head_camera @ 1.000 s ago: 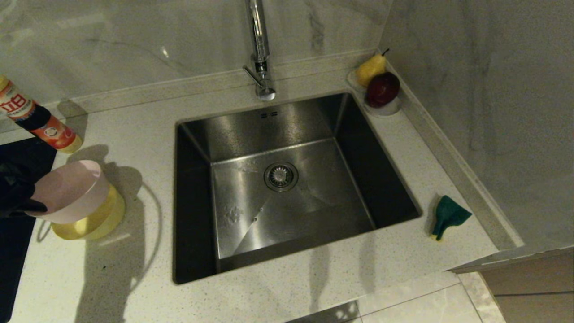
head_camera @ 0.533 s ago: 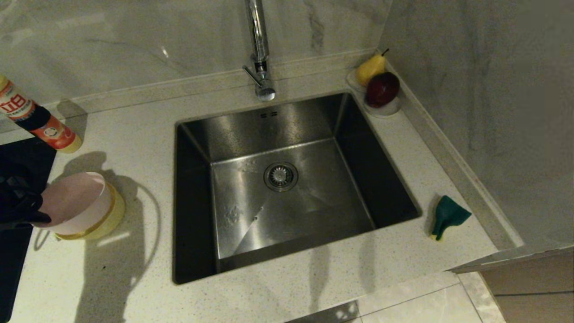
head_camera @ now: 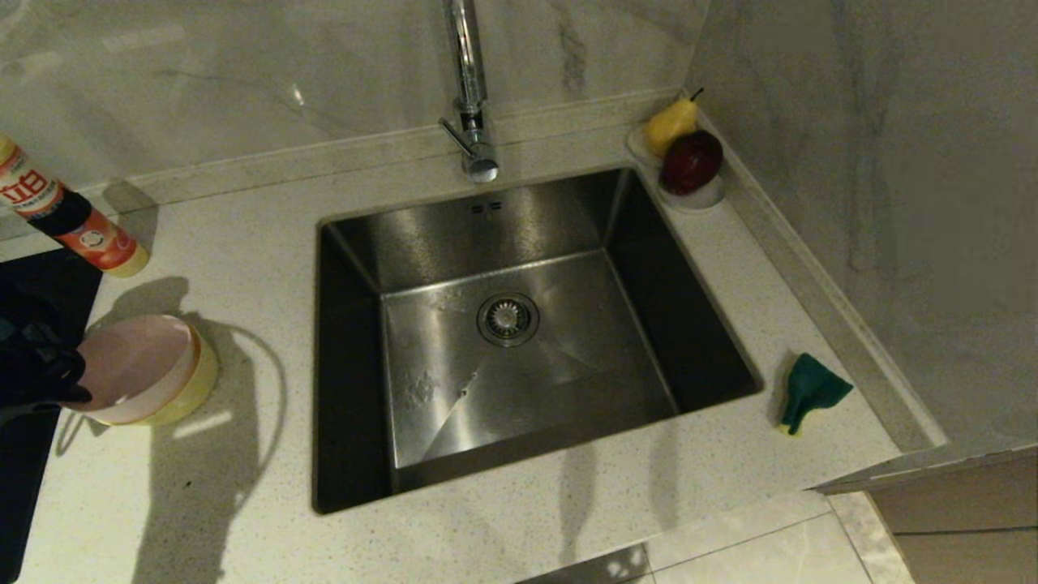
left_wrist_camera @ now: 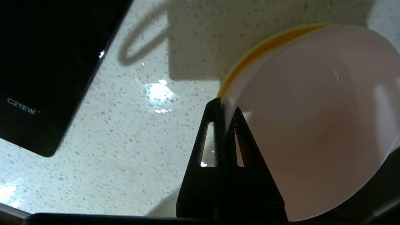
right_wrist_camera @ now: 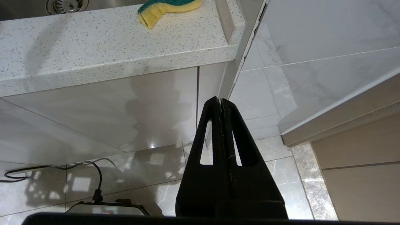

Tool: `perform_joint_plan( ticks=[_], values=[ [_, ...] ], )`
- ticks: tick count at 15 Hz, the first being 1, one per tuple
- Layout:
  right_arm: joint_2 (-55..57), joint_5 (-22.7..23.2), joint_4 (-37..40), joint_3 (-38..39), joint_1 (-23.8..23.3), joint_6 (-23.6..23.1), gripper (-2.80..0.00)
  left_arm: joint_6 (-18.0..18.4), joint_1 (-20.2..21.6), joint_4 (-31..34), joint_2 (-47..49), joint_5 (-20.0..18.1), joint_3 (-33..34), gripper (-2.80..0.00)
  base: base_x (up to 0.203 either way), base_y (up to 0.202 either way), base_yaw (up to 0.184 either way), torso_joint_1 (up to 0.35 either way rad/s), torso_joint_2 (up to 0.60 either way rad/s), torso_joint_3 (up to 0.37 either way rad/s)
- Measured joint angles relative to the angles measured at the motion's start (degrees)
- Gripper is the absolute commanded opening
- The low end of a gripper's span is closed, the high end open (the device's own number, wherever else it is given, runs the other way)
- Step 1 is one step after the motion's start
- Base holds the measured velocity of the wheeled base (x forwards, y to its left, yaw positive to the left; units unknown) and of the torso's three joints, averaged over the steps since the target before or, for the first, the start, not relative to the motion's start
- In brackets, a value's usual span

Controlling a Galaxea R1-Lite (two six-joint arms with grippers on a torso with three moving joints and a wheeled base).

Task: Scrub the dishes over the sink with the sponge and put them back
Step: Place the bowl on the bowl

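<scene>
A pale pink bowl (head_camera: 134,369) sits nested in a yellow bowl (head_camera: 201,375) on the counter left of the sink (head_camera: 568,365). My left gripper (head_camera: 71,391) is shut on the pink bowl's near rim. In the left wrist view its tips (left_wrist_camera: 226,104) pinch the pink bowl (left_wrist_camera: 312,125), and the yellow bowl's rim (left_wrist_camera: 265,43) shows just beyond. The sponge (head_camera: 811,389), green face up, lies crumpled on the counter right of the sink. My right gripper (right_wrist_camera: 221,100) hangs shut and empty below the counter's front edge; the sponge (right_wrist_camera: 168,6) lies above it.
A tall chrome tap (head_camera: 470,81) stands behind the sink. A detergent bottle (head_camera: 73,223) lies at the far left, beside a black cooktop (left_wrist_camera: 47,62). A pear (head_camera: 671,123) and a dark red apple (head_camera: 691,161) sit on white saucers in the back right corner by the wall.
My left gripper has brought the tilted pink bowl down from above the yellow bowl until it sits nested inside. The right arm has not moved.
</scene>
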Motion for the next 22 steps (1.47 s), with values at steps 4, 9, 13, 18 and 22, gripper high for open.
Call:
perform_joint_plan(
  ticks=[4,9,13,18,22],
  values=[
    [0.0,0.0,0.0,0.0,0.0,-0.02,-2.8,-0.16,0.06,0.02,-0.28,-0.88,-0.66,0.0,0.0,0.0,0.0,0.0,0.0,0.0],
    [0.0,0.0,0.0,0.0,0.0,0.0,-2.8,-1.63,0.08,0.88,-2.28,-3.15,-3.71,0.0,0.0,0.0,0.0,0.0,0.0,0.0],
    [0.0,0.0,0.0,0.0,0.0,0.0,-2.8,-2.8,2.54,4.0,-2.68,-2.05,-10.53,-2.8,0.0,0.0,0.0,0.0,0.0,0.0],
    [0.0,-0.04,0.0,0.0,0.0,-0.02,-2.8,-2.83,6.4,7.88,-2.07,-1.85,-14.85,-2.8,0.0,0.0,0.0,0.0,0.0,0.0],
    [0.0,0.0,0.0,0.0,0.0,-0.02,-2.8,-2.58,11.43,8.96,0.92,-1.68,-18.39,-2.8,0.0,0.0,0.0,0.0,0.0,0.0]
  ],
)
